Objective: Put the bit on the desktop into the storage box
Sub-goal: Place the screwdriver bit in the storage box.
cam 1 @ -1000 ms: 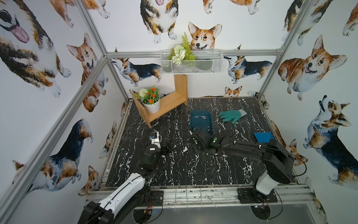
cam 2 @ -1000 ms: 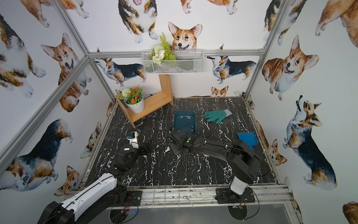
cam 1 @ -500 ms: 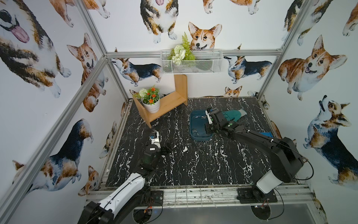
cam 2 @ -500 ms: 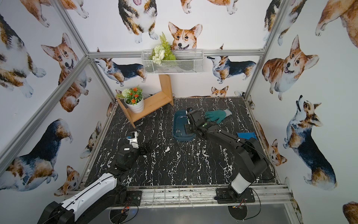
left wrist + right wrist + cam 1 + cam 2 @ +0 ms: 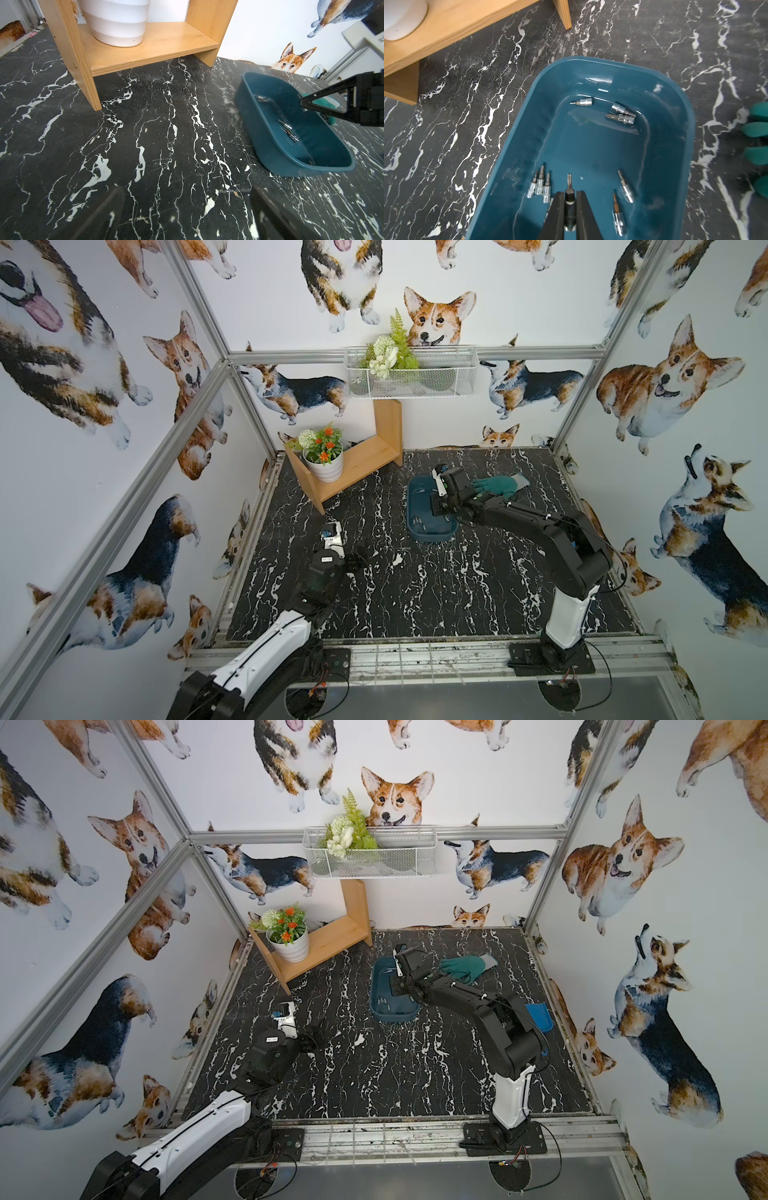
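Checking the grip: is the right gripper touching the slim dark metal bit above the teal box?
Touching: right wrist view shows the right gripper clamped on the slim dark metal bit.

left arm [image 5: 266, 655] and right arm [image 5: 536, 522] have black joints, white lower links, thin cables.

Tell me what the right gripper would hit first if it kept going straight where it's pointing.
Probably the storage box floor: the right gripper slants down into it, and the bit it holds would touch first. Depth is unclear.
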### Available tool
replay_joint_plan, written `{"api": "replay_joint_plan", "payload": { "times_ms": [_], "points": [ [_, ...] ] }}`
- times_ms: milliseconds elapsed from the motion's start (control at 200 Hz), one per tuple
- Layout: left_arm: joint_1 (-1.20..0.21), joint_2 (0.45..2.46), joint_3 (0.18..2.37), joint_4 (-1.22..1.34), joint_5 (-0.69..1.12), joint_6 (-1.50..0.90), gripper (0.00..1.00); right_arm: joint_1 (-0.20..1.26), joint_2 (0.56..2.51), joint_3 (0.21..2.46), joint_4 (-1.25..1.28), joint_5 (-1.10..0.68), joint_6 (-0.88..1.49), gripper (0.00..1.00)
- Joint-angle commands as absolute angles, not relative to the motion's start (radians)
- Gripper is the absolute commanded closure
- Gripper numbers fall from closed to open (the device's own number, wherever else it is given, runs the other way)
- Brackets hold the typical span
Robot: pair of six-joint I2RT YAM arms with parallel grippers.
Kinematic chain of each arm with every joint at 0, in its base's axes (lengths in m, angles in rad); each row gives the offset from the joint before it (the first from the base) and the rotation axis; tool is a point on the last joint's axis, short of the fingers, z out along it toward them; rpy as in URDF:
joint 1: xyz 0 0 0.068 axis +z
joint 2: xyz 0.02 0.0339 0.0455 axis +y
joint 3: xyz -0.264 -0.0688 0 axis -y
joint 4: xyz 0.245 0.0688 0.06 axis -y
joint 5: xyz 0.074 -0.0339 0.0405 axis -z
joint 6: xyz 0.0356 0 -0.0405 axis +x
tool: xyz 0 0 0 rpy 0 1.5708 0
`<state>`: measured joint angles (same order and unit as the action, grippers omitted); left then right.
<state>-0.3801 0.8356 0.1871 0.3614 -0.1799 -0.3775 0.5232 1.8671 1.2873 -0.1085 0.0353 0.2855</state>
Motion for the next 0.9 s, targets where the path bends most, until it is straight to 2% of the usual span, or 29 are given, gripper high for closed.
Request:
{"api": "replay_joint_plan", "payload": {
  "times_ms": [0, 80, 160, 195, 425, 445, 531, 591, 601, 896],
  "points": [
    [-0.379, 0.830, 0.187, 0.373, -0.187, -0.379, 0.00, 0.520, 1.879, 1.302, -0.074, 0.023, 0.301, 0.86],
    [-0.379, 0.824, 0.183, 0.372, -0.187, -0.377, 0.00, 0.518, 1.872, 1.301, -0.074, 0.026, 0.300, 0.78],
    [-0.379, 0.811, 0.184, 0.366, -0.186, -0.372, 0.00, 0.514, 1.850, 1.297, -0.075, 0.032, 0.297, 0.56],
    [-0.380, 0.801, 0.185, 0.359, -0.187, -0.369, 0.00, 0.512, 1.837, 1.293, -0.075, 0.032, 0.295, 0.50],
    [-0.380, 0.703, 0.171, 0.355, -0.186, -0.350, 0.00, 0.485, 1.662, 1.185, -0.035, 0.036, 0.288, 0.38],
    [-0.379, 0.698, 0.172, 0.354, -0.187, -0.347, 0.00, 0.482, 1.639, 1.166, -0.024, 0.038, 0.288, 0.32],
    [-0.379, 0.683, 0.205, 0.326, -0.191, -0.323, 0.00, 0.469, 1.532, 1.072, 0.032, 0.054, 0.284, 0.25],
    [-0.381, 0.683, 0.228, 0.316, -0.209, -0.315, 0.00, 0.464, 1.453, 0.996, 0.076, 0.084, 0.276, 0.01],
    [-0.382, 0.684, 0.230, 0.316, -0.214, -0.314, 0.00, 0.463, 1.438, 0.984, 0.081, 0.090, 0.273, 0.00],
    [-0.381, 0.701, 0.266, 0.411, -0.344, -0.236, 0.00, 0.455, 1.085, 0.629, 0.290, 0.278, 0.130, 0.00]
  ]
}}
